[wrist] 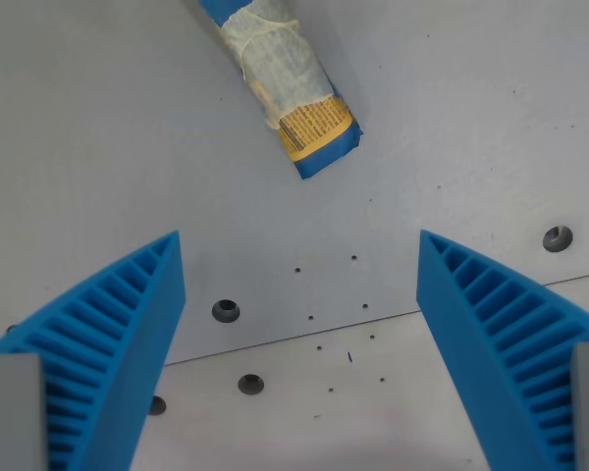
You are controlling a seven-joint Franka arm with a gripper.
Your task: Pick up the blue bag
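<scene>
The blue bag [285, 83] lies on the grey table at the top middle of the wrist view, running from the top edge down toward the right. It is blue with a pale wrinkled wrap around its middle and a yellow printed label near its lower end. My gripper [299, 250] hovers below it in the picture, open, with its two blue ribbed fingers [118, 334] spread wide and nothing between them. The bag's upper end is cut off by the frame.
The grey table [98, 128] has several bolt holes, one at the wrist view's left [226, 311] and one at the right [558, 237]. A seam between two plates [373, 322] crosses the lower part of the picture.
</scene>
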